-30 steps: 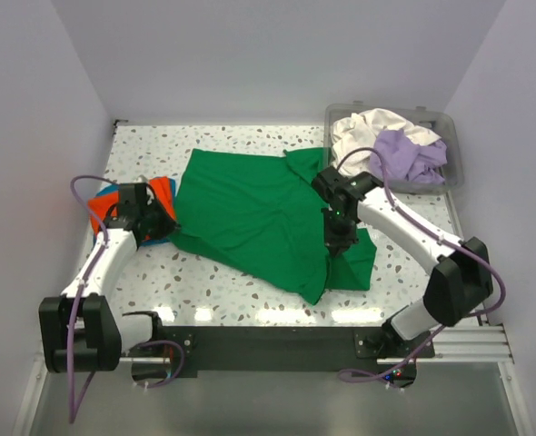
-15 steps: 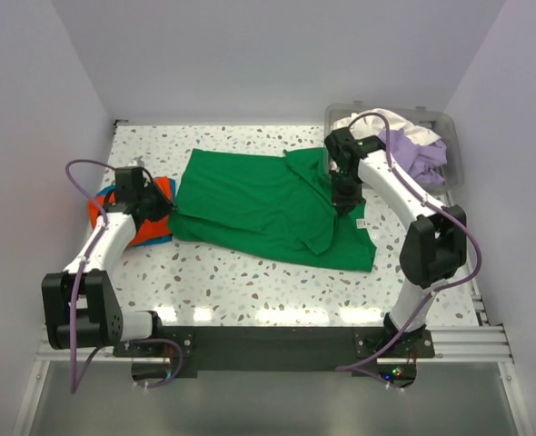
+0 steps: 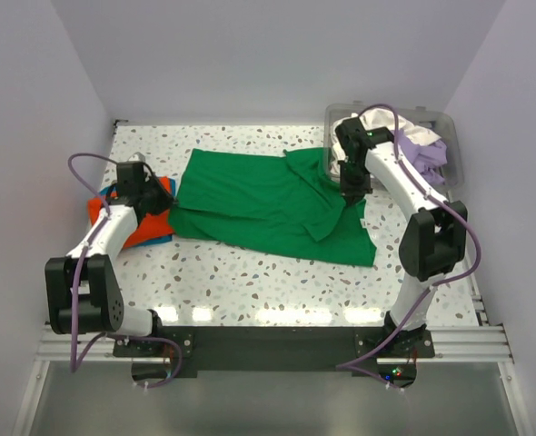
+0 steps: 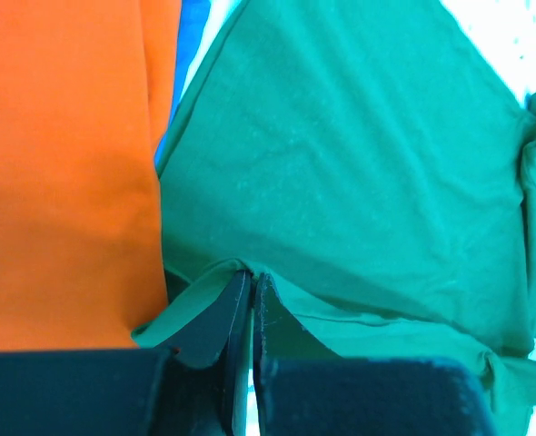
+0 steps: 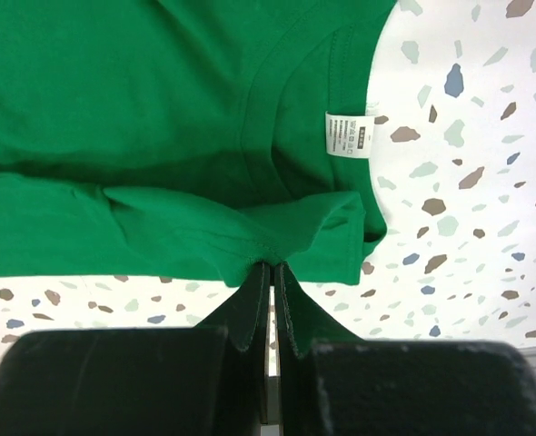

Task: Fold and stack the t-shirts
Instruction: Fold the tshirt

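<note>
Speckled table, green t-shirt spread across its middle: left gripper pinched on its left edge, right gripper clamped by its neck label. Orange t-shirt over blue t-shirt just left of it; far right, clear bin holds white t-shirt and lavender t-shirt

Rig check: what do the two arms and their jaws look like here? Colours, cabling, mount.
The two are alike. The left arm and right arm have white tubular links with black joint housings. A purple cable loops loosely along each. The jaws are black and flat-faced, tapering to thin tips. Both bases sit on a black rail.
</note>
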